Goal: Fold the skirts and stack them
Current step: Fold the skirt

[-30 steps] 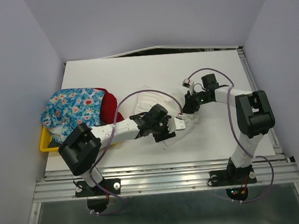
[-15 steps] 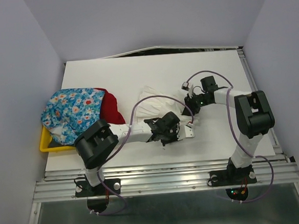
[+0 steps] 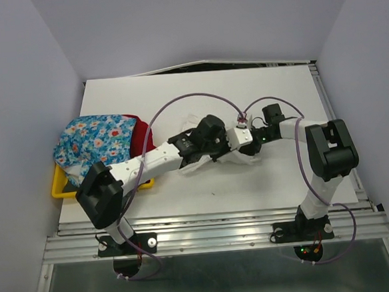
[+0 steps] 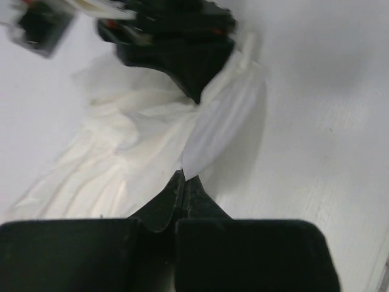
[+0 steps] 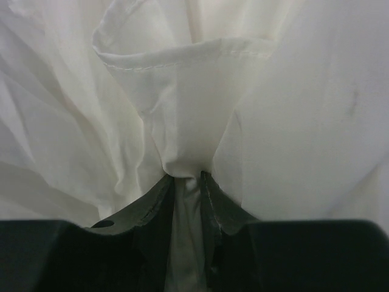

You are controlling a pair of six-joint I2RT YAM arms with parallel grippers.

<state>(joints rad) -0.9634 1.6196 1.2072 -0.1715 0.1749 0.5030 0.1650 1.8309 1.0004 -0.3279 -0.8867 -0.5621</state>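
The thin white skirt (image 3: 191, 121) lies crumpled at the table's middle, largely hidden under my left arm. My left gripper (image 3: 242, 142) is shut on a thin edge of that skirt (image 4: 219, 121), its jaws (image 4: 184, 178) pressed together with the cloth rising from the tips. Right beside it, my right gripper (image 3: 255, 139) is shut on a bunched fold of the white skirt (image 5: 182, 91), which fills the gap between its jaws (image 5: 186, 177). The right gripper (image 4: 176, 36) also shows at the top of the left wrist view. At the left lie the blue flower-print skirt (image 3: 94, 143) and the red skirt (image 3: 142, 139).
A yellow tray (image 3: 61, 189) sits under the blue and red skirts at the table's left edge. Purple cables loop above both arms. Grey walls stand on the left, right and back. The metal rail with the arm bases runs along the near edge.
My left gripper has closed on the white skirt's near edge and carried it up and away to beside the right gripper. The right gripper has stayed put, still gripping.
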